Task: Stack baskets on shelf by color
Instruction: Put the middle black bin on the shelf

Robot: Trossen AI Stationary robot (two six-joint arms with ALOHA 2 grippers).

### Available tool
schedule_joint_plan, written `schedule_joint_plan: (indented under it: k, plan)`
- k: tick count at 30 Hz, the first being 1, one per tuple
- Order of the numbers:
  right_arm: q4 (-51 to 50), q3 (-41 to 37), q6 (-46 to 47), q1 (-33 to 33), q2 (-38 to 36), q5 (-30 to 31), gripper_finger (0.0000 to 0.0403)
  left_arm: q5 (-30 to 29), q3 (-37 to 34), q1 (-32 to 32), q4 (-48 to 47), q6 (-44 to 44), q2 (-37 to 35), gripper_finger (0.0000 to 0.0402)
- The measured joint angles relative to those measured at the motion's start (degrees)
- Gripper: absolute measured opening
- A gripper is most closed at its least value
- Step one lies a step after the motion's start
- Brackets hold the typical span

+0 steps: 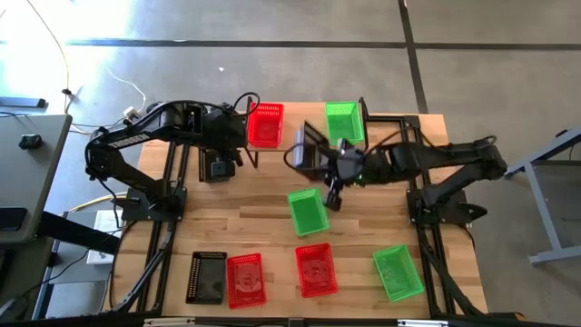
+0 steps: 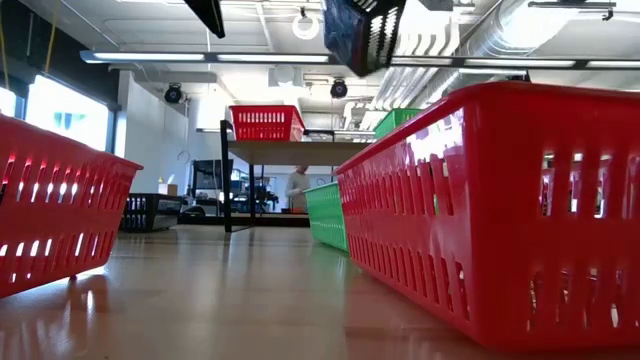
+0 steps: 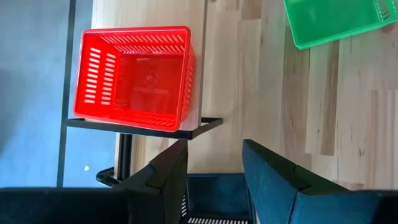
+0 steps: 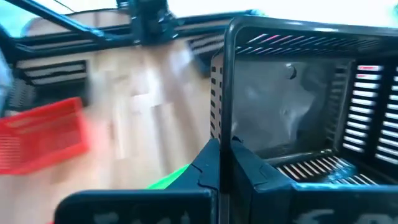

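My right gripper (image 1: 325, 163) (image 4: 225, 163) is shut on a black basket (image 1: 309, 150) (image 2: 362, 30), which it holds in the air in front of the shelf (image 2: 300, 152). One red basket (image 1: 265, 124) (image 3: 134, 78) stands on the shelf's left end and one green basket (image 1: 345, 121) on its right end. My left gripper (image 1: 221, 153) (image 3: 214, 165) is open and hovers over a second black basket (image 1: 218, 168) (image 3: 211, 190). That basket rests on the table left of the shelf. My right gripper pinches one wall of the black basket just below its rim (image 4: 219, 124), one finger inside and one outside. The basket is lifted clear of the table and tipped, with its open side toward the wrist camera.
On the table's near half stand a green basket (image 1: 307, 211), two red baskets (image 1: 316, 270) (image 1: 245, 279), a third black basket (image 1: 207, 276) and another green basket (image 1: 398, 272). The middle of the shelf top (image 1: 304, 118) is bare. Metal frame rails run along both table sides.
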Motion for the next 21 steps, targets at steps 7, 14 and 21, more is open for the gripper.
schedule_joint_plan:
  k: [7, 14, 21]
  plan:
    - [0.19, 4.3, -17.75, -6.72, 0.0, 2.51, 0.0, 0.02, 0.0, 1.04, -0.01, -4.76, 0.0, 0.0142]
    - [6.06, 5.5, -29.43, -12.75, 0.0, 2.52, 0.0, 0.02, 0.0, 2.25, -0.08, -10.8, 0.0, 0.0142]
    - [5.73, 5.5, -31.84, -18.08, 0.07, -2.38, 0.0, 0.04, -0.02, 2.31, -0.15, -14.49, 0.0, 0.0142]
